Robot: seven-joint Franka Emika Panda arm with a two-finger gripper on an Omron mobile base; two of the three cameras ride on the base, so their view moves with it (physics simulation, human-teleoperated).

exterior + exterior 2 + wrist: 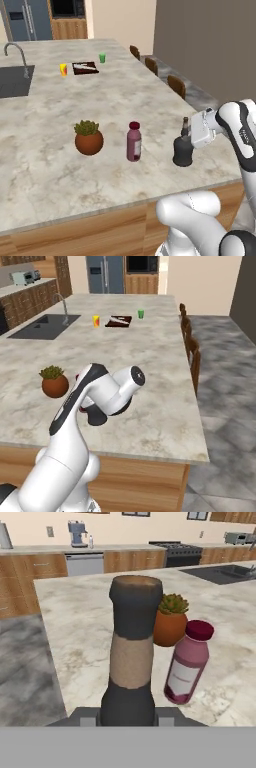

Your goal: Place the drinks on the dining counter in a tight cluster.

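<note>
1. We see our fingers (187, 131) closed on the black bottle's (183, 150) neck.
2. It stands on the counter (60, 110) near the front edge, right of the red bottle (134, 142).

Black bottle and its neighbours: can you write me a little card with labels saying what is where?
gripper: shut on the black bottle, at its neck
black bottle: upright on the counter, near the front edge
red bottle: upright, apart from the black bottle
plant pot: beside the red bottle, on its far side from the black bottle

Matt marble counter (60, 105), wooden sides.
</note>
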